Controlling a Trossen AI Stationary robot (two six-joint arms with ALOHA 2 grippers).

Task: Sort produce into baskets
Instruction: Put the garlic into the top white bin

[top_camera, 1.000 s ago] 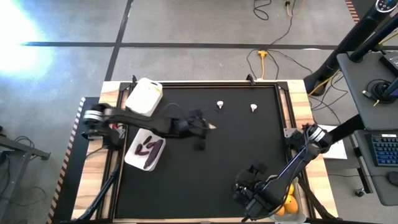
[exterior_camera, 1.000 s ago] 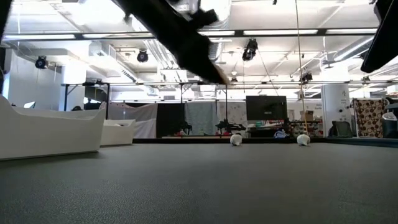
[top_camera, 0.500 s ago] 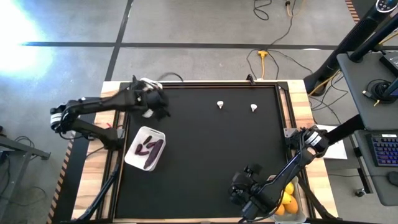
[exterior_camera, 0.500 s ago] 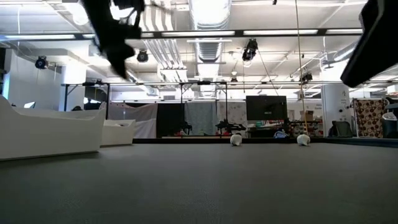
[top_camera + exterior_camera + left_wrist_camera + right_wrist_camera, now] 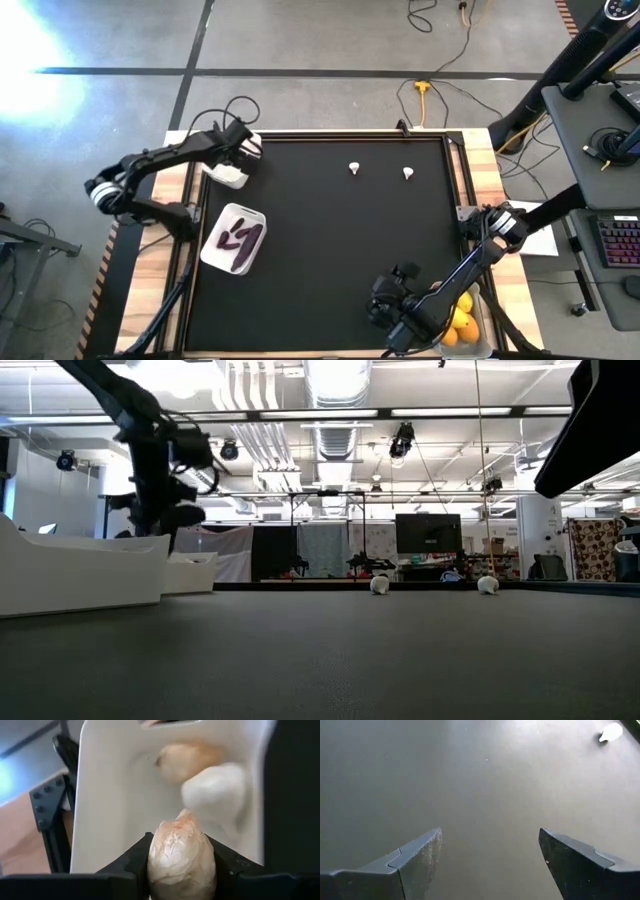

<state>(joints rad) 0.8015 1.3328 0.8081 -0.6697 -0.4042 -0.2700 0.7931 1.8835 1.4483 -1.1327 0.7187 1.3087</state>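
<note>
My left gripper (image 5: 236,150) is shut on a white garlic bulb (image 5: 181,857) over the white basket (image 5: 226,166) at the table's far left; in the low view it (image 5: 165,495) hangs above that basket (image 5: 192,572). Two more bulbs (image 5: 210,782) lie in the basket. A second white basket (image 5: 234,240) holds dark purple eggplants. Two garlic bulbs (image 5: 354,168) (image 5: 407,174) lie on the mat near the far edge. My right gripper (image 5: 385,305) is open and empty low over the mat near the front, beside the clear basket (image 5: 478,335) of yellow and orange fruit. My left gripper pinches the garlic bulb between its two fingers, one finger (image 5: 132,862) on each side of the bulb's body (image 5: 165,855). The bulb is lifted clear, above the open white basket.
The black mat (image 5: 330,260) is bare between the baskets and the two loose bulbs. One loose bulb also shows in the right wrist view (image 5: 611,732). Wooden table borders and a dark frame run along the left and right sides.
My left gripper has swung from the middle of the table toward the far left corner, carrying the garlic bulb, and has come down over the far white basket. My right gripper has kept about where it was.
</note>
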